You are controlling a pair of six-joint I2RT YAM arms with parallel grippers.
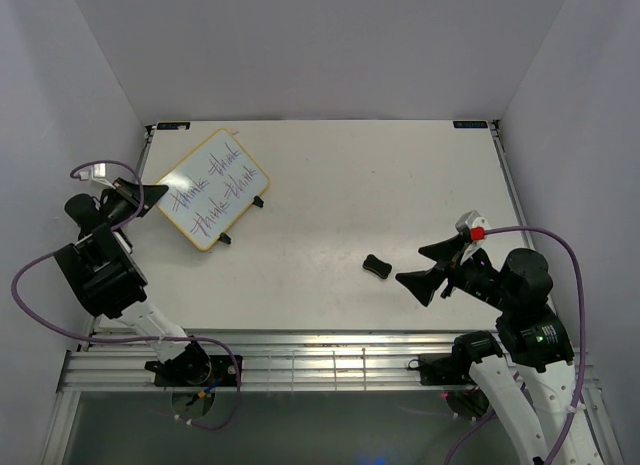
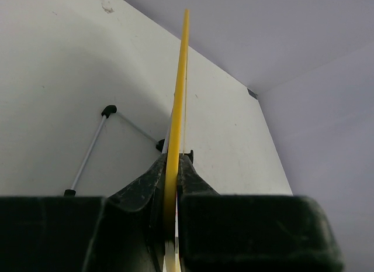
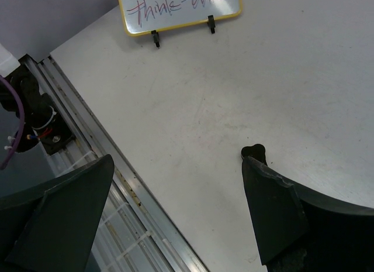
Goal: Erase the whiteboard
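The whiteboard (image 1: 212,188), yellow-framed with red-purple handwriting, stands tilted at the table's back left. My left gripper (image 1: 160,192) is shut on its left edge; in the left wrist view the yellow frame (image 2: 177,120) runs edge-on between the jaws, and my gripper (image 2: 172,167) pinches it. The board also shows at the top of the right wrist view (image 3: 178,10). The small black eraser (image 1: 376,267) lies on the table right of centre. My right gripper (image 1: 428,267) is open and empty just right of it; in its wrist view (image 3: 175,167) the eraser (image 3: 253,151) peeks out by the right finger.
The board's thin metal stand leg (image 2: 87,155) with black feet rests on the table behind it. An aluminium rail (image 1: 320,360) runs along the table's near edge. White walls enclose the table on three sides.
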